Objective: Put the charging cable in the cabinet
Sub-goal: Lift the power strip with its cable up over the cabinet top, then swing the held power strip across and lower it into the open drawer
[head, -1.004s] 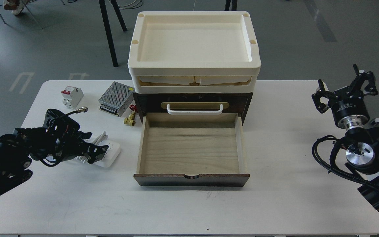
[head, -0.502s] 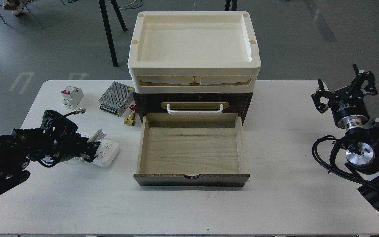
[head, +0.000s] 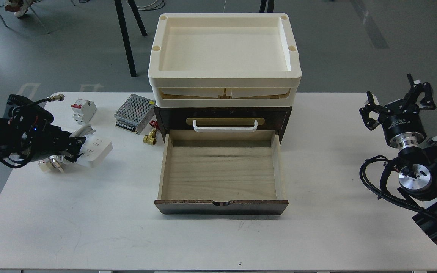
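Grey floor and black chair legs lie behind a white tabletop [head: 317, 235] that carries everything we work with. At its middle stands the cabinet [head: 222, 115], dark brown wood, with its lower drawer [head: 220, 174] pulled out toward us and its pale wooden inside showing. A white handle [head: 225, 125] on a brass plate sits on the cabinet front above the open drawer. Two cream trays [head: 224, 60] are stacked on the cabinet top.

On the left side of the tabletop our left gripper [head: 75, 147] has its fingers pinching the charging cable [head: 95, 151], a white power strip with its cord bunched at the end nearest the gripper. The strip's long axis runs roughly left to right, slightly tilted, with its free end pointing toward the cabinet and its socket face turned up toward us. It is well to the left of the drawer and outside it; it is lifted clear of the tabletop.

Behind it, near the far left edge, stand a small white-and-red breaker [head: 83, 110] and a perforated metal box [head: 134, 113], with a brass fitting [head: 150, 138] just beside the cabinet's left corner.

Our right gripper [head: 397, 102] hangs over the right edge, its fingers spread apart and holding nothing.
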`<control>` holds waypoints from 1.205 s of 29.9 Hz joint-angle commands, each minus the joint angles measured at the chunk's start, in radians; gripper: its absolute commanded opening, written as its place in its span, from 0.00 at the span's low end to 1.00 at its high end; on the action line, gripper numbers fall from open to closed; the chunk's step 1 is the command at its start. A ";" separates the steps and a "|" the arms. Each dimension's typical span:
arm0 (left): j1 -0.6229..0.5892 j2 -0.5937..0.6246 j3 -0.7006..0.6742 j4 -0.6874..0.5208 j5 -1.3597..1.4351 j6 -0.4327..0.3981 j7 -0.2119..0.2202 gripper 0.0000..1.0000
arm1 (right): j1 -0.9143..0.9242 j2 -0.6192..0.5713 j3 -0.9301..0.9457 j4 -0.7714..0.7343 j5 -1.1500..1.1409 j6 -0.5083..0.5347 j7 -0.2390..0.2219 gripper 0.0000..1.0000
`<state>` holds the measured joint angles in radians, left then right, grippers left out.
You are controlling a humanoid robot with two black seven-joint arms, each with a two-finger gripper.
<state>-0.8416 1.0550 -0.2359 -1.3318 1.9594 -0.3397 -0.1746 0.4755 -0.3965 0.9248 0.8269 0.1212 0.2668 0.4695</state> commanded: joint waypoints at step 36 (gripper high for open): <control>-0.427 -0.820 -0.068 -0.276 -0.100 -0.149 0.046 0.04 | 0.000 0.001 0.008 -0.006 0.000 -0.008 -0.002 1.00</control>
<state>-1.3801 0.2600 -0.2949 -1.6110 1.8590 -0.4888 -0.1516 0.4755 -0.3957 0.9298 0.8206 0.1212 0.2588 0.4678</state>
